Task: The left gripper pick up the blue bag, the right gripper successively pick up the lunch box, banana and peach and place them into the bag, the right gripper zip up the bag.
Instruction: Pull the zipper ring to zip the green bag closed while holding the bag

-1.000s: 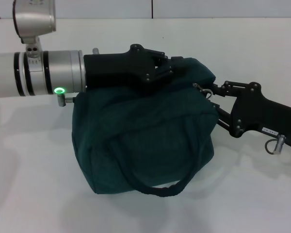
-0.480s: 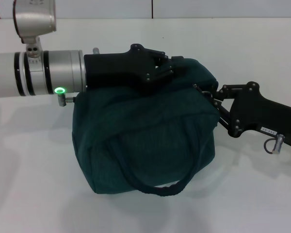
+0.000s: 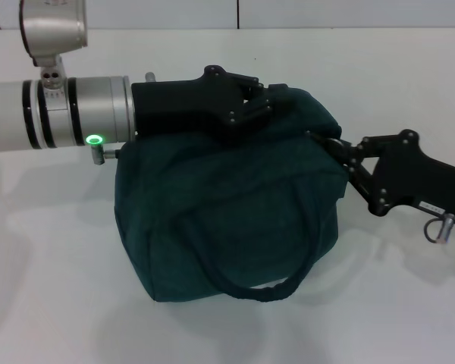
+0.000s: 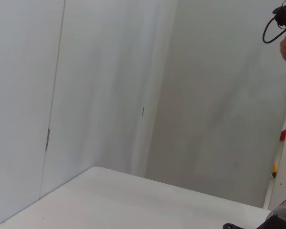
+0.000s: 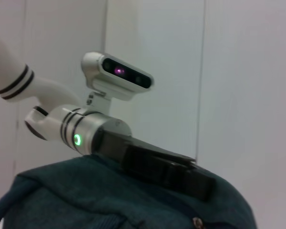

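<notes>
One large dark teal fabric blue bag (image 3: 227,216) at centre on the white table (image 3: 53,303), one padded loop handle (image 3: 262,288) drooping at 6 o'clock. Two black grippers: left gripper (image 3: 262,106) clamped on the bag's top at 12 o'clock; right gripper (image 3: 330,145) pinching its zipper pull at 3 o'clock.

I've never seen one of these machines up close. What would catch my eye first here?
The big blue bag in the middle of the white table, one loop handle hanging down its front. The left gripper, on a silver wrist with a green light, is clamped on the bag's top. The right gripper reaches in from the right and meets the bag's upper right corner.
</notes>
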